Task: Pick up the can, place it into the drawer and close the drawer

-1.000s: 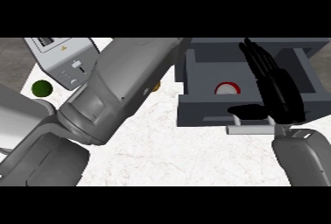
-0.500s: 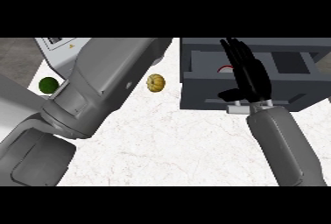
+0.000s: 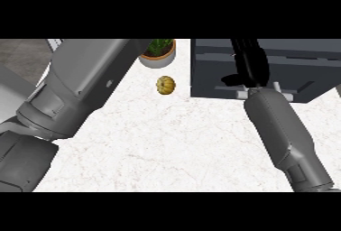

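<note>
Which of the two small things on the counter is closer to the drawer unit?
The small yellow-brown round thing; the potted plant sits farther back and left of the grey drawer unit.

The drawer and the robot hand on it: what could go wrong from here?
1. The right robot hand lies flat on the drawer unit, fingers straight; it may slide off while pushing.
2. The can is not visible now, so whether it is inside cannot be checked.
3. The left forearm passes close to the potted plant and could knock it.

Counter (image 3: 173,149) looks like white veined marble, smooth; drawer (image 3: 213,67) matt dark grey; forearms (image 3: 283,131) smooth grey plastic.
</note>
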You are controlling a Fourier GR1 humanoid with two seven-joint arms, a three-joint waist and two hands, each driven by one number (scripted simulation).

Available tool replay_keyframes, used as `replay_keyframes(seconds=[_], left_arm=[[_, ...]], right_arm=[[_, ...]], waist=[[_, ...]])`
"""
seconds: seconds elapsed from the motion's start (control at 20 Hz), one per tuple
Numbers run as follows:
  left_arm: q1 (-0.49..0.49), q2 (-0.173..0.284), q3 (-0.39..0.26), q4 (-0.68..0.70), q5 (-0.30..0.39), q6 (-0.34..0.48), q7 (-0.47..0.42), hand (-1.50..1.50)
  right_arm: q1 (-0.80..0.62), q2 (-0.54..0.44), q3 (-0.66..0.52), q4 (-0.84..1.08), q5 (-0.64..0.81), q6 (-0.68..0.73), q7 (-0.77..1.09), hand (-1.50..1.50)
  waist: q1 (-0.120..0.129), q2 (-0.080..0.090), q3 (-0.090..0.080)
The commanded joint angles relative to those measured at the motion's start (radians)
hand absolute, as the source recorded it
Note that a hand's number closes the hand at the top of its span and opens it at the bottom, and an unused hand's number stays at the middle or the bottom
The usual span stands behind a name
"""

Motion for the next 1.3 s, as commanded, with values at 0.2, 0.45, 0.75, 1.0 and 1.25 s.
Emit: replay_keyframes(seconds=[0.2,0.45,0.75,1.0,1.25], left_arm=[[0.146,0.023,-0.028,-0.136,-0.024,-0.002,0.004,-1.50],[0.135,0.056,-0.041,-0.195,-0.035,-0.002,0.075,-1.50],[0.207,0.121,-0.039,-0.274,-0.027,-0.062,0.095,-1.50],[0.235,0.134,-0.046,-0.341,-0.034,-0.041,0.120,-1.50],[0.350,0.188,-0.040,-0.423,-0.026,-0.074,0.099,-1.50]], right_arm=[[-0.215,-0.011,-0.059,0.246,0.048,-0.103,0.030,-1.50],[-0.271,-0.041,-0.097,0.349,0.033,-0.159,-0.023,-1.50],[-0.373,-0.050,-0.131,0.389,0.004,-0.123,-0.041,-1.50],[-0.403,0.011,-0.199,0.363,-0.092,-0.106,-0.123,-1.50],[-0.399,-0.021,-0.237,0.387,-0.123,-0.092,-0.198,-1.50]], waist=[[0.039,-0.002,-0.001],[0.053,0.009,0.001],[0.068,0.012,0.000],[0.063,0.004,0.002],[0.063,0.003,0.001]])
